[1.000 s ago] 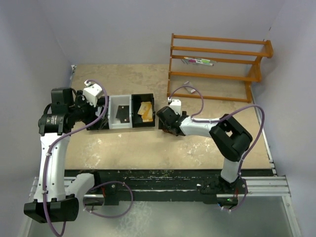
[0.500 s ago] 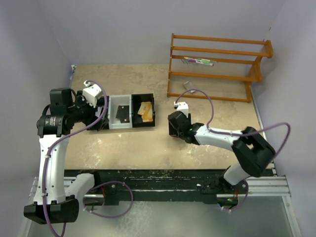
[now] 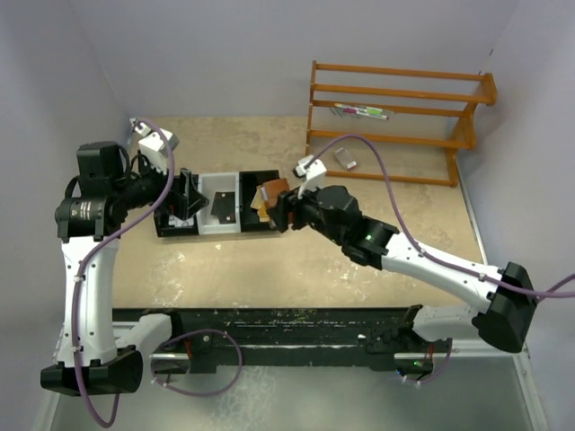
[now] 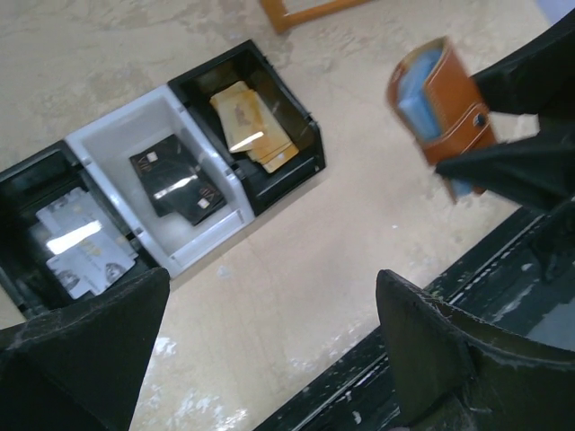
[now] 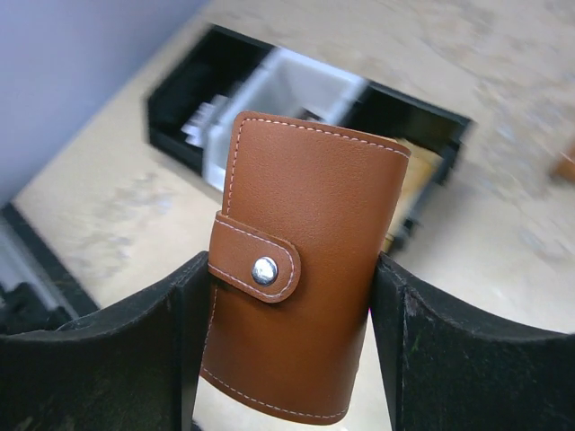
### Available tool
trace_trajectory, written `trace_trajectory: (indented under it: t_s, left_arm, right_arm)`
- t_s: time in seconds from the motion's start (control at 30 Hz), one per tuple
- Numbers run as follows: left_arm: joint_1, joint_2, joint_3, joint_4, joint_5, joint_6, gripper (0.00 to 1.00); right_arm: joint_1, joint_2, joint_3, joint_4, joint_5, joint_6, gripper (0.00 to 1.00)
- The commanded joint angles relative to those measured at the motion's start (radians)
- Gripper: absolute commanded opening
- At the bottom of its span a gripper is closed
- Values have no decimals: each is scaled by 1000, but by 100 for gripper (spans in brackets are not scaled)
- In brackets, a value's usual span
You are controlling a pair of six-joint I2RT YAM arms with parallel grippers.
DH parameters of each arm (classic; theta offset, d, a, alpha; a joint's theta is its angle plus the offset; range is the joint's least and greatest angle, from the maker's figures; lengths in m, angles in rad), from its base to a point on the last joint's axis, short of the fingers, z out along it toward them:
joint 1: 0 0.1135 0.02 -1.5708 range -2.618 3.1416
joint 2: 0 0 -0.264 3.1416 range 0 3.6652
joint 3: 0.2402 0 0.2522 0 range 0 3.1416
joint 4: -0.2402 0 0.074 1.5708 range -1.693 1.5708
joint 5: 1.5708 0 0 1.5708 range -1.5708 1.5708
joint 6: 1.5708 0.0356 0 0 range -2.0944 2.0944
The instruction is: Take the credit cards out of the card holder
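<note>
While the left claw (image 4: 269, 328) gapes, the right claw (image 5: 287, 301) grips the card holder (image 5: 314, 193), cards (image 4: 416, 88) inside.

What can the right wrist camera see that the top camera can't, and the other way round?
Only the right wrist view shows the silver snap, fastened shut. Only the top view shows the wooden rack and the open left gripper. Both show the brown card holder held in the right gripper, and the tray.
</note>
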Motion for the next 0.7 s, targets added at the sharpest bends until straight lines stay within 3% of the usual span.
trace_trajectory:
  t_s: [0.0, 0.33, 0.53, 0.67]
  left_arm:
    - [4, 15, 82, -2, 145, -154, 99]
    - [5, 1, 178, -68, 223, -258, 99]
    - [6, -17, 298, -152, 302, -202, 99]
    - [6, -20, 297, -160, 314, -197, 100]
  right_arm:
    - [105, 67, 179, 90, -45, -68, 66]
    - [287, 208, 423, 91, -11, -161, 68]
    - [322, 218, 459, 71, -7, -193, 68]
    - [325, 211, 452, 83, -8, -190, 68]
